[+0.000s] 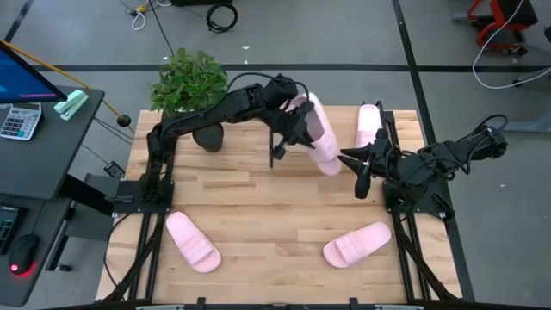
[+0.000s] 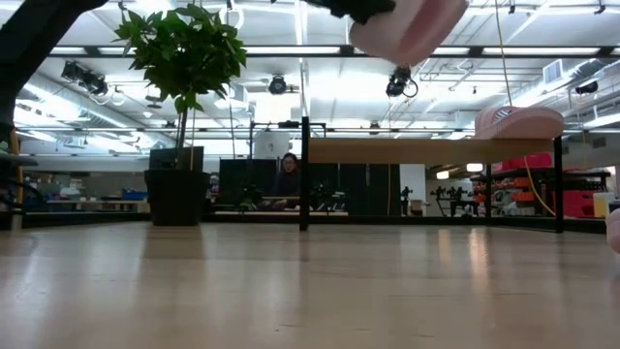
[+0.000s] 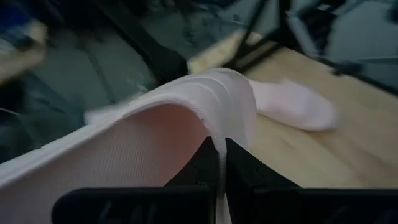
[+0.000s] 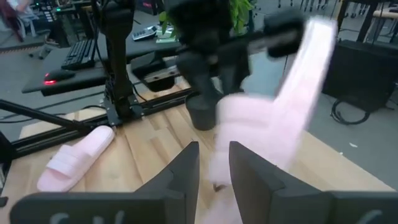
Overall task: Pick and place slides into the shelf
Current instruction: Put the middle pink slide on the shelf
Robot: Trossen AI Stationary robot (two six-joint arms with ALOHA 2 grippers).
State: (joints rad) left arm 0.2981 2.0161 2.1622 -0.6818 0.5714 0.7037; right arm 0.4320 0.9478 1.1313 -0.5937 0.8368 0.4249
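- Holding a pale pink slide [image 1: 318, 133] aloft, the left gripper [image 1: 297, 129] sits at about 12 o'clock from table centre, fingers [image 3: 239, 168] pinched tight on the thin edge of its strap band.
- Held slide hangs clear of the tabletop [image 1: 267, 207]; low view shows its underside at the upper edge, above the shelf [image 2: 426, 150].
- Shelf stands along the far edge, roughly 1 o'clock; one slide [image 1: 368, 125] already lies on its wood top.
- Right gripper [image 1: 357, 176] hovers at 2 o'clock, at the held slide's near end, fingers [image 4: 180, 171] partly apart, gripping it.
- Two more slides on the table: one at 7 o'clock [image 1: 192, 241], one at 5 o'clock [image 1: 357, 244].
- Potted plant [image 1: 189, 82] at 11 o'clock.
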